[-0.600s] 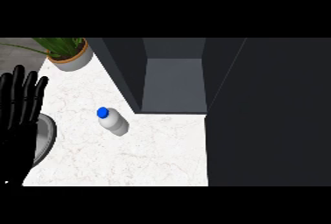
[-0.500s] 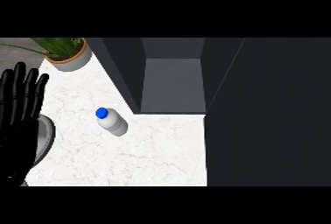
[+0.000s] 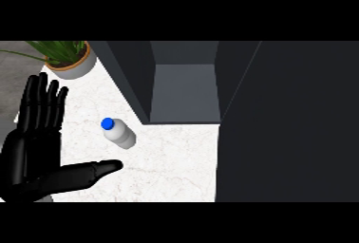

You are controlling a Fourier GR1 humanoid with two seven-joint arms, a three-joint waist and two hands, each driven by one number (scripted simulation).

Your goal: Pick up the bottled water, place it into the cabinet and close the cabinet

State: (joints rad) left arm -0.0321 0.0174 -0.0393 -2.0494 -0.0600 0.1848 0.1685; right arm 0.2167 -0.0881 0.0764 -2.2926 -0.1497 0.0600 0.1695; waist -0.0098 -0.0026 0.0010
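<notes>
Closest to the bottom edge there's 1 black hand showing, the robot's left, sitting at the left side of the view with its fingers straight and pointing up and the thumb stuck out sideways to the right, so it's wide open and holding nothing at all. The right hand doesn't show anywhere. Just above the thumb tip and a bit to the right, but not touching it, stands the small clear plastic water bottle with the blue cap, out on the white marbled counter top. Beyond the bottle is the dark grey cabinet, open, with its grey floor visible inside, and the bottle is outside it, near the left wall's front corner. A big dark panel fills the right side of the view; can't tell if it's the door. Farthest back, top left, there's a green leafy plant in a round tan and grey pot.
</notes>
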